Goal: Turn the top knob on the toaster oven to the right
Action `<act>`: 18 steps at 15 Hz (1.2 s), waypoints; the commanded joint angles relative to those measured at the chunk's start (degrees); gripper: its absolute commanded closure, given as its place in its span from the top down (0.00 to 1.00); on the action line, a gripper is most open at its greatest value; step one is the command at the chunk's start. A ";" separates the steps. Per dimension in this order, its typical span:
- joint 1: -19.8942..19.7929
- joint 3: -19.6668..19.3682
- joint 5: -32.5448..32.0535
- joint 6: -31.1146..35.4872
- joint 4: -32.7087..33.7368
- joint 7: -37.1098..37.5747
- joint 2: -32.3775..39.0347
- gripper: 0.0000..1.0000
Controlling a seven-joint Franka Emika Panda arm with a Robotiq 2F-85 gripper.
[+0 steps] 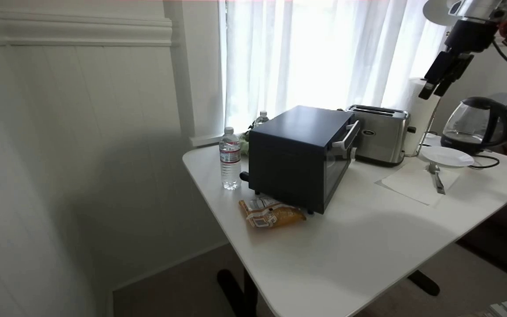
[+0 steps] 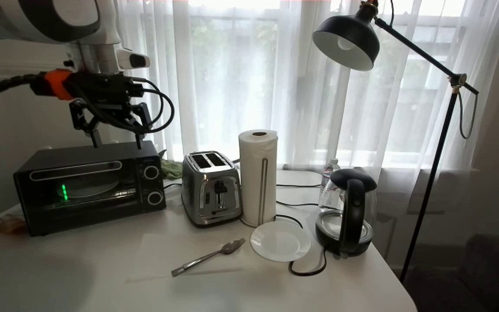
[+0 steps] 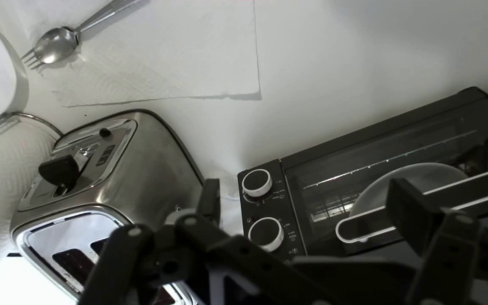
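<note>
The toaster oven (image 1: 286, 169) is a black box on the white table; its front shows in an exterior view (image 2: 80, 190). Its top knob (image 2: 151, 172), with a light ring, sits above the lower knob (image 2: 155, 198) at the front's right side. The wrist view is upside down: there the top knob (image 3: 266, 234) lies below the lower knob (image 3: 257, 182), and the oven handle (image 3: 367, 225) shows too. My gripper (image 3: 307, 205) is open and empty, with both knobs between its fingers in this view. In both exterior views the gripper (image 1: 432, 92) (image 2: 118, 144) hangs higher than the oven, apart from it.
A silver slot toaster (image 2: 212, 190) stands close beside the knob side. Beyond it are a paper towel roll (image 2: 256, 182), a white plate (image 2: 280, 241) and a kettle (image 2: 351, 216). Cutlery (image 2: 208, 257) lies in front. A water bottle (image 1: 230, 160) and snack bag (image 1: 271, 213) flank the oven.
</note>
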 commanded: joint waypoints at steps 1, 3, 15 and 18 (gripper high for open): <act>-0.63 0.83 0.28 1.02 0.40 0.94 1.30 1.00; -0.37 0.70 0.94 4.99 1.72 0.62 5.33 1.00; -0.54 1.64 4.66 19.56 13.03 -7.25 25.75 0.22; -1.36 3.02 6.24 20.28 15.55 -12.24 29.19 0.01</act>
